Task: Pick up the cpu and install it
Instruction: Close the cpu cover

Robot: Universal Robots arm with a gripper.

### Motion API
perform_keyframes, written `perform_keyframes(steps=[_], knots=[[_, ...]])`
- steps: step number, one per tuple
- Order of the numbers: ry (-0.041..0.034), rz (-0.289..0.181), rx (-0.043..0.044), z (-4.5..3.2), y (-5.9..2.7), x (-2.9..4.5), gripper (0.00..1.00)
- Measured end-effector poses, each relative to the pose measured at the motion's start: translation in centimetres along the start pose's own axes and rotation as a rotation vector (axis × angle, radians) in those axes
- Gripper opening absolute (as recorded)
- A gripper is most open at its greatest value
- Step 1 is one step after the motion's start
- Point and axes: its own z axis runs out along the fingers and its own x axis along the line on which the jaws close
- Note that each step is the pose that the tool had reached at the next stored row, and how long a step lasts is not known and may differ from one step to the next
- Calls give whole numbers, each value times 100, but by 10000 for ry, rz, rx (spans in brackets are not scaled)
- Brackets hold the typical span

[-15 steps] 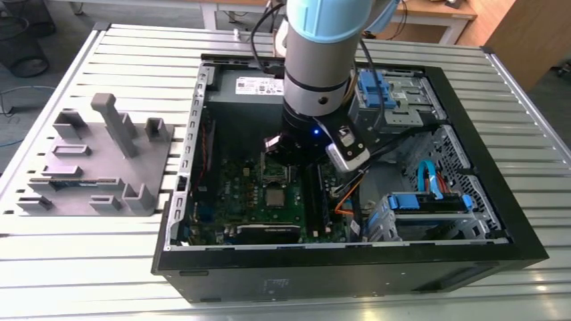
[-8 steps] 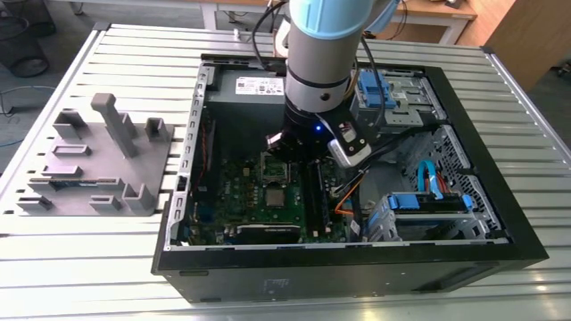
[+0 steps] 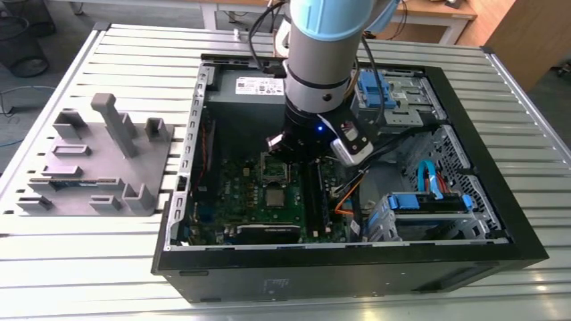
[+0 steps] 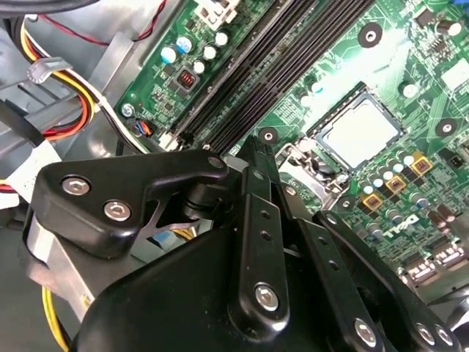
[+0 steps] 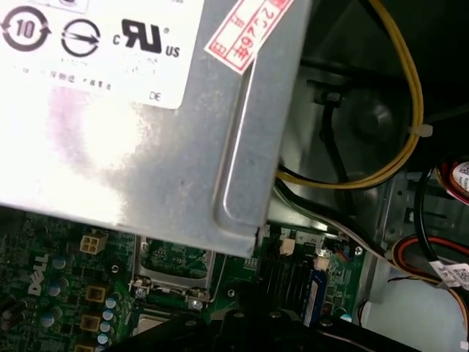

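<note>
The cpu (image 3: 274, 196) is a small silvery square lying flat in its socket on the green motherboard (image 3: 237, 200), inside the open computer case. In the second wrist view the cpu (image 4: 359, 136) sits within the dark socket frame, off to one side of my gripper (image 4: 256, 150). My gripper (image 3: 303, 152) hangs a little above the board, just beyond the socket, next to the long black memory slots (image 4: 249, 73). The first wrist view catches a silvery edge of the cpu (image 5: 157, 320) below the raised socket plate (image 5: 172, 260).
A grey power supply box (image 5: 132, 147) stands close behind the gripper. Yellow, red and black cables (image 5: 396, 147) run beside it. Blue drive brackets (image 3: 428, 200) fill the case at the exterior view's right. A grey fixture block (image 3: 98, 160) rests on the slatted table (image 3: 517, 120).
</note>
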Motion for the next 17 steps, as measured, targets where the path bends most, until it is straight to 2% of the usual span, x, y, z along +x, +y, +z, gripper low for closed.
perform_keyframes(steps=[5, 11, 17], knots=[[3, -168, -5, 8, 34, -19, 11], [3, -183, -7, 14, 139, -48, 11], [11, -547, -19, 19, 151, -63, 11]])
